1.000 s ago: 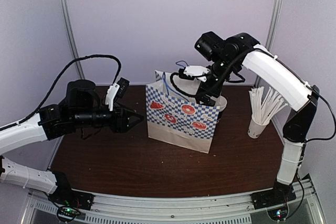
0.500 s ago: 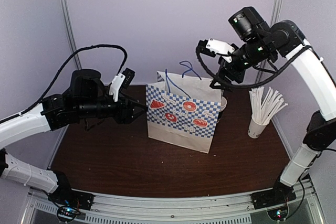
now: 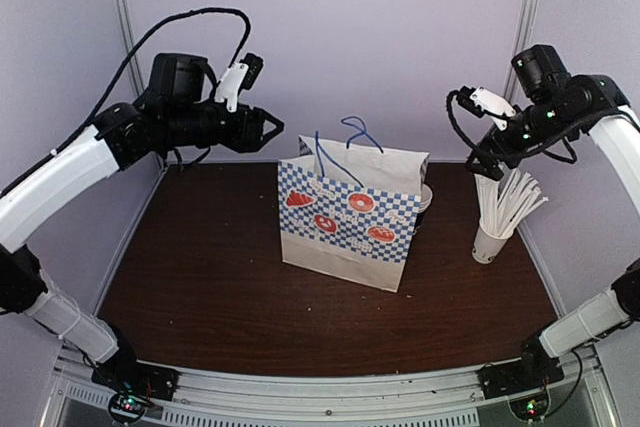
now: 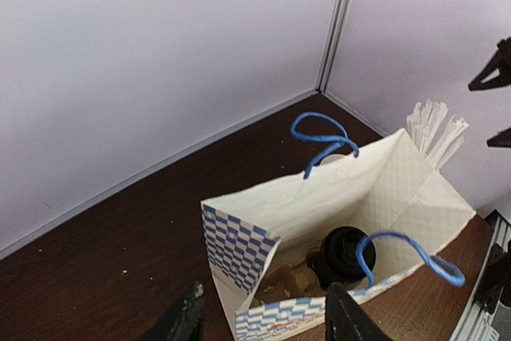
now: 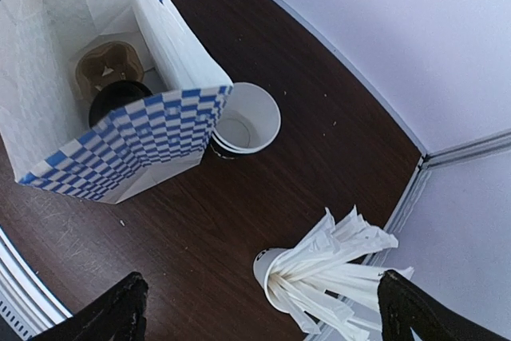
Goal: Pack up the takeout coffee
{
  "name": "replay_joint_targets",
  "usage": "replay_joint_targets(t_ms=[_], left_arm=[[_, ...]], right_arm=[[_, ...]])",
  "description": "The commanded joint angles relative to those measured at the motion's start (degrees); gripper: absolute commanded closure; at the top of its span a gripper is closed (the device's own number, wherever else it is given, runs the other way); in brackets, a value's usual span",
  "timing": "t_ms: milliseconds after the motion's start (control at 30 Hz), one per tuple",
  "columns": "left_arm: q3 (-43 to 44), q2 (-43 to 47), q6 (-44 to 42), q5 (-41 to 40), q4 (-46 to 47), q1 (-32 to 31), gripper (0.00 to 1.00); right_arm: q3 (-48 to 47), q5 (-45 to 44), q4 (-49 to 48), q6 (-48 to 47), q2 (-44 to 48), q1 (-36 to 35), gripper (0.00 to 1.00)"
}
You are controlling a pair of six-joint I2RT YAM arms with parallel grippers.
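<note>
A second ago the right gripper (image 5: 267, 315) was down in the mouth of the paper bag (image 3: 350, 215). Now it has lifted clear and swung off to the right, its 2 fingers spread wide with nothing between them. The left gripper (image 3: 272, 129) has also risen from beside the bag's left wall and now hangs above it, fingers (image 4: 185, 319) parted and empty.

I judge from this that the drop is made and both arms are backing off, but the packing goes on, with the right gripper heading for the straws.

The takeout coffee (image 4: 343, 255) sits upright on the bag's floor, below and just ahead of the left fingers, and below and to the left of the right fingers in the right wrist view. Only its round black lid shows, dark and flat-topped, partly crossed by 1 blue handle loop. The cup body is hidden by the bag walls. A brown paper item (image 5: 108, 69) that I cannot identify lies beside it. The bag stands open and unfolded, with both handles up.
</note>
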State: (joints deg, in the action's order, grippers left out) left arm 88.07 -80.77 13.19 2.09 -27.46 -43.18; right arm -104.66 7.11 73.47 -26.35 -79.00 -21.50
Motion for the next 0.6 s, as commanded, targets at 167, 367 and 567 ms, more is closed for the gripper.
replay_joint_targets(t_ms=[167,367,567], left_arm=[[30.18,-24.09,2.51,4.45,-24.09,1.61,0.48],[36.04,-29.63,3.16,4.79,-28.11,1.69,0.48],[37.88,-31.25,2.91,6.48,-28.05,1.70,0.49]], right_arm=[[11.09,4.34,-5.65,1.39,8.07,8.23,0.00],[14.41,5.37,-6.15,1.65,10.58,10.14,0.00],[16.94,1.04,-7.32,1.92,11.74,13.03,0.04]])
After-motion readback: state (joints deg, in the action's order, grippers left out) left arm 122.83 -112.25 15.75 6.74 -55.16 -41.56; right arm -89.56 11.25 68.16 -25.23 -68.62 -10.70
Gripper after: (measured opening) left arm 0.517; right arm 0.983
